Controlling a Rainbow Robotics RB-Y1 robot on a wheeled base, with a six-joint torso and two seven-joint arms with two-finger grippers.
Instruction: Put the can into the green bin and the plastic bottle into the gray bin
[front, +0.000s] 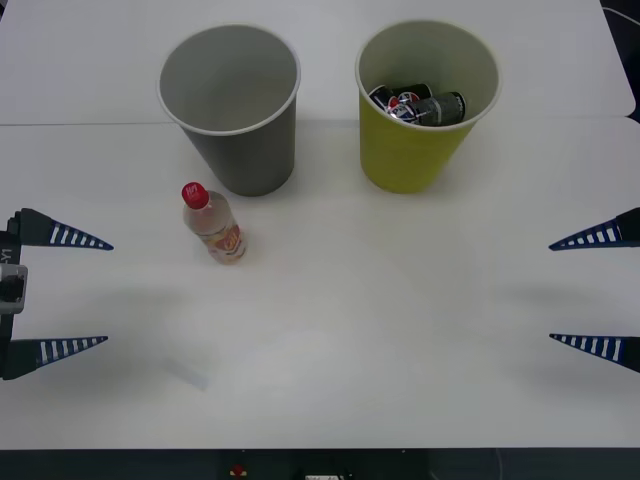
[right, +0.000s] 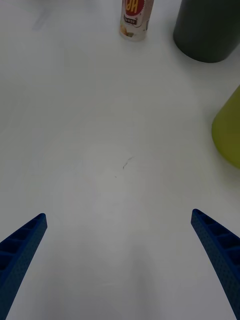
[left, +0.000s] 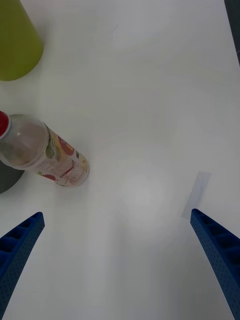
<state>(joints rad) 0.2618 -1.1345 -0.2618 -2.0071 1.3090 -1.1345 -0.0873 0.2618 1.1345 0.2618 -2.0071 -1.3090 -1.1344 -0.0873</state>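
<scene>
The plastic bottle (front: 213, 225), clear with a red cap and a red-and-yellow label, stands upright on the white table in front of the gray bin (front: 250, 150). To the right of it stands the green bin (front: 405, 150), with several dark cans (front: 422, 106) lying inside. My left gripper (front: 108, 293) hovers open at the left edge, apart from the bottle (left: 47, 155) and holding nothing. At the right edge my right gripper (front: 552, 293) is open and holds nothing. The right wrist view has the bottle (right: 135, 20), gray bin (right: 207, 30) and green bin (right: 227, 130) far off.
A small strip of clear tape (left: 196, 194) lies flat on the table near the left gripper. A seam (front: 80, 124) between two table tops runs behind the bins. The table's front edge (front: 320, 448) is close to me.
</scene>
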